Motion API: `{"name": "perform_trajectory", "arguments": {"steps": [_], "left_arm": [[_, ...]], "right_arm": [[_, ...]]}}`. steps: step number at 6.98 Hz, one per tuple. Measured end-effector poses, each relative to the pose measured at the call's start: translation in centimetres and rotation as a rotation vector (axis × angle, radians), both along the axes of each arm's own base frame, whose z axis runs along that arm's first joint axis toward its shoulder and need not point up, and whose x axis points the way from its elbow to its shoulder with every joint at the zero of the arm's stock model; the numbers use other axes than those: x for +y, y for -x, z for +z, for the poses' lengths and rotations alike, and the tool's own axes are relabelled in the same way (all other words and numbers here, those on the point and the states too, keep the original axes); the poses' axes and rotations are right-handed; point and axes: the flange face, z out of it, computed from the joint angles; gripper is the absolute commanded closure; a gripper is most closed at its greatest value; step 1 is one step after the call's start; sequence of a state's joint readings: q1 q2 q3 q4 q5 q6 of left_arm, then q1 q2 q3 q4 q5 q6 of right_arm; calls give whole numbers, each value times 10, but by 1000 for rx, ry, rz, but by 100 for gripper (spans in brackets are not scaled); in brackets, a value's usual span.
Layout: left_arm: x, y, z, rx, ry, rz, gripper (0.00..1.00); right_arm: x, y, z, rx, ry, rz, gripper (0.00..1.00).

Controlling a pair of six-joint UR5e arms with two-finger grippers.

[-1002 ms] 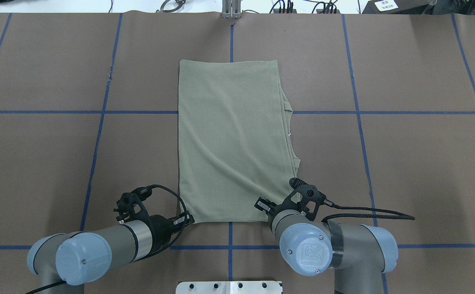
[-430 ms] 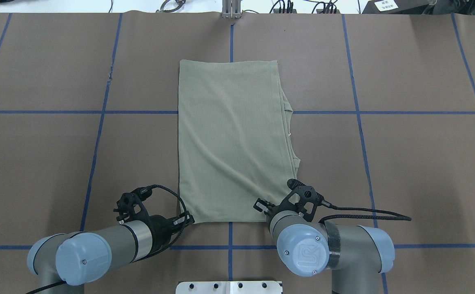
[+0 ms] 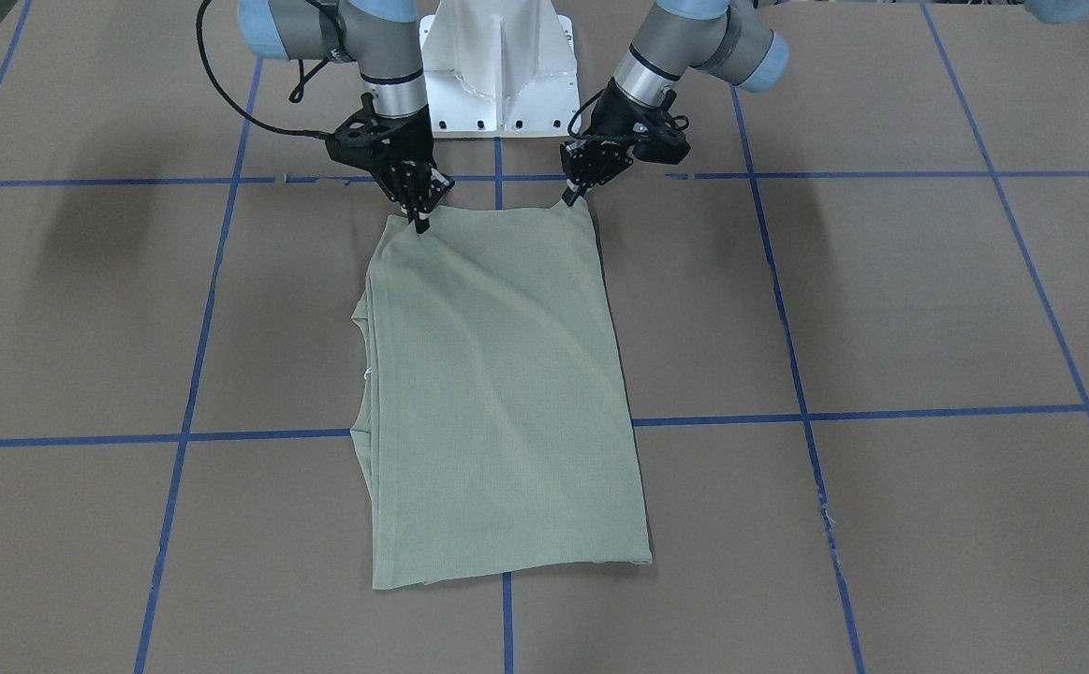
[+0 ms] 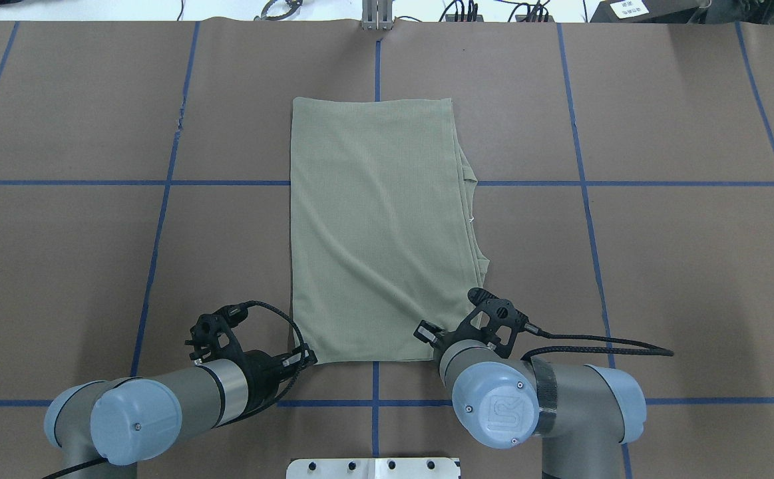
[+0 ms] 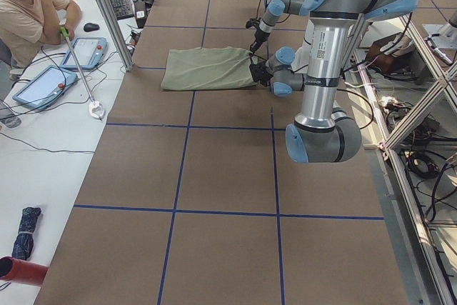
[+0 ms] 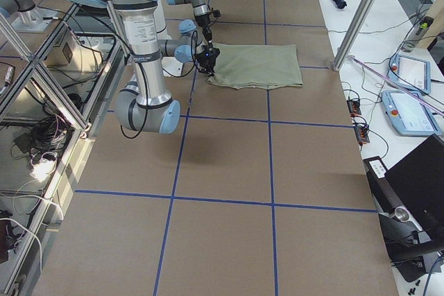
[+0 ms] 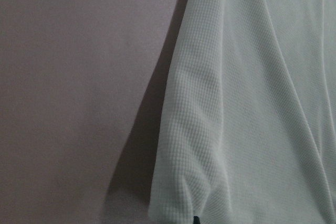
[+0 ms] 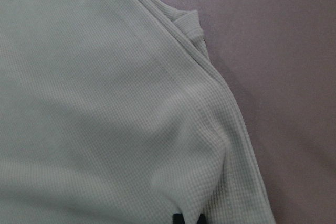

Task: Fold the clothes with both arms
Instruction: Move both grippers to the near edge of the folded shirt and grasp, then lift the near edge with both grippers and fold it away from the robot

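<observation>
The sage-green shirt (image 3: 497, 393) lies folded into a long rectangle in the middle of the table, also shown in the overhead view (image 4: 377, 226). Layered edges and the neck opening show along its side (image 4: 473, 219). My left gripper (image 3: 569, 197) is shut on the near corner of the shirt on the robot's left. My right gripper (image 3: 420, 221) is shut on the other near corner, and creases run from it across the cloth. Both corners stay low at the table. In the right wrist view the black fingertips (image 8: 181, 219) pinch the cloth (image 8: 105, 103). The overhead view shows both grippers beyond their wrists.
The brown table cover (image 4: 659, 266) carries blue tape lines. The white base pedestal (image 3: 497, 75) stands just behind the grippers. A metal post (image 4: 377, 16) stands at the far edge. An operator (image 5: 28, 12) sits at a side desk with tablets.
The right arm has shifted very slightly at the shirt's corner. The left arm and the shirt have not visibly moved.
</observation>
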State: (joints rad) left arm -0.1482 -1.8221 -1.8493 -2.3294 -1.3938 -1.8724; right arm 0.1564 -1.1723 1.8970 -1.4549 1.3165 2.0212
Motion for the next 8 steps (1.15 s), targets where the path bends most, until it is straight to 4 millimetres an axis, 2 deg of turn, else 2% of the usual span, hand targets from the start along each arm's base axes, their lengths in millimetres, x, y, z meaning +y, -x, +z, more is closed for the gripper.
{"name": "perform_trajectory", "arguments": {"steps": [1,2,4,5,6,7,8], "left_arm": [[0,11,-11,11,-23,13,100],[3,36,-37,22,-55,35,100],[19,115,-114,28,-67,88,100],[30,153,-143,33,-58,138,100],[35,171,-155,26,-51,169,100],[32,166,-156,4,-60,177,100],[21,150,-154,-27,-85,169,100]], "right_arm": [[1,-12,-14,-11,-1,0,100],[7,-35,-39,-20,-1,-6,100],[37,-100,-96,-49,1,-47,100],[46,-129,-120,-62,6,-64,100],[48,-141,-136,-63,11,-73,100],[45,-137,-138,-41,8,-77,100],[33,-128,-134,-5,-8,-75,100]]}}
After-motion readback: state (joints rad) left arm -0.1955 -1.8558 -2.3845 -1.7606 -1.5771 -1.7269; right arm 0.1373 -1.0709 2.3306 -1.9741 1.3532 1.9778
